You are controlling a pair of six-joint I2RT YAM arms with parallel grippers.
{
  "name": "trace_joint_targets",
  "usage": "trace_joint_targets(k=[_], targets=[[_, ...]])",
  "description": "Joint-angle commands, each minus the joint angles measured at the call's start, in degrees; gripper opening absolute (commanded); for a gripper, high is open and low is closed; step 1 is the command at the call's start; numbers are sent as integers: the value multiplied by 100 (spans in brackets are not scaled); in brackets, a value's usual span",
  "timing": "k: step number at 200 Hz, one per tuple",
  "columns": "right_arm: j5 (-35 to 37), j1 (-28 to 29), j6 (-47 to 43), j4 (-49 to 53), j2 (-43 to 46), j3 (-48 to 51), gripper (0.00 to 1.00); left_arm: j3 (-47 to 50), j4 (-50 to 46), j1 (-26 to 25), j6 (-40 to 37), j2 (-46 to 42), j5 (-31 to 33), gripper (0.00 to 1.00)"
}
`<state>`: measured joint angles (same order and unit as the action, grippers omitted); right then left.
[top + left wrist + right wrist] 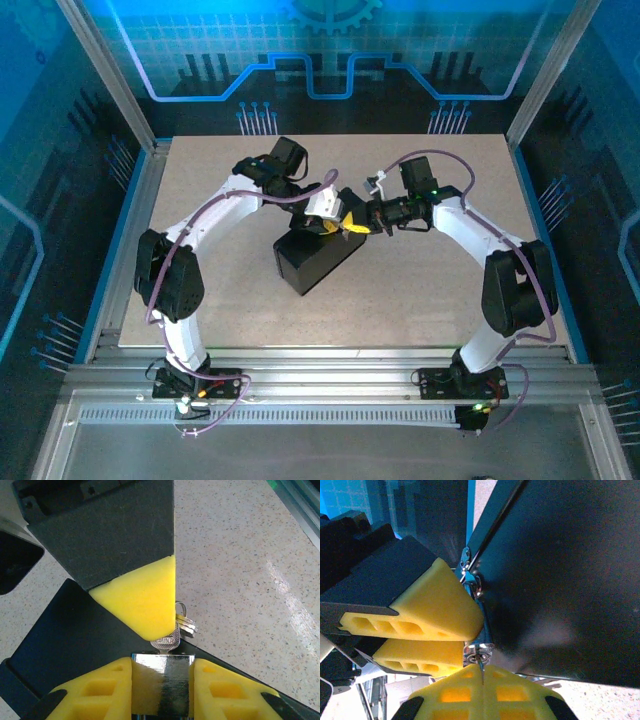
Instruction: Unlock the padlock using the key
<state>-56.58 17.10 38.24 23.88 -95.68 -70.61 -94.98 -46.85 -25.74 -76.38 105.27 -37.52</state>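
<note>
In the left wrist view my left gripper (162,682) is shut on the padlock (162,685), a small shiny silvery block squeezed between its two yellow pads (90,692). The key (168,642) stands with its blade in the padlock's keyhole. Its silvery stamped head is pinched by my right gripper's yellow pad (140,600), and spare keys on a ring (186,623) hang behind it. In the right wrist view my right gripper (481,680) is shut on the key (481,670), seen edge-on and entering the padlock's keyway face (478,653). From above, both grippers (328,222) (362,224) meet over the box.
The dark rectangular box (315,258) lies mid-table directly under both grippers, its side (560,580) close beside the padlock, with a metal latch fitting (467,562) on its edge. Speckled tabletop (250,580) spreads around it. Metal frame rails (320,385) border the near edge.
</note>
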Motion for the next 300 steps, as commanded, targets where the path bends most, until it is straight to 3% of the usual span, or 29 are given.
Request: trace_joint_targets(k=[1,30,62,103,127,165,194,255,300], targets=[[-122,292,58,-115,20,-190,0,23,563,-71,92,-33,-595,15],[83,26,-539,613,173,-137,8,47,376,13,27,1,-503,15],[130,-518,-867,893,421,214,17,207,441,125,62,-59,-371,15],[355,-793,-1488,1284,678,250,29,234,367,181,79,-77,-376,14],[1512,-347,-2667,1386,1093,210,26,155,176,213,91,-58,-517,14],[3004,548,-3926,168,1673,533,26,-116,-313,227,52,27,-656,14],[3356,832,-4461,-654,2062,1126,25,-185,-418,230,52,45,-672,15],[5030,1483,-5095,-2214,2660,2252,30,-302,-615,234,-15,72,-933,14],[5177,1668,-5382,-2511,2723,2307,34,-327,-719,229,-65,99,-970,14]])
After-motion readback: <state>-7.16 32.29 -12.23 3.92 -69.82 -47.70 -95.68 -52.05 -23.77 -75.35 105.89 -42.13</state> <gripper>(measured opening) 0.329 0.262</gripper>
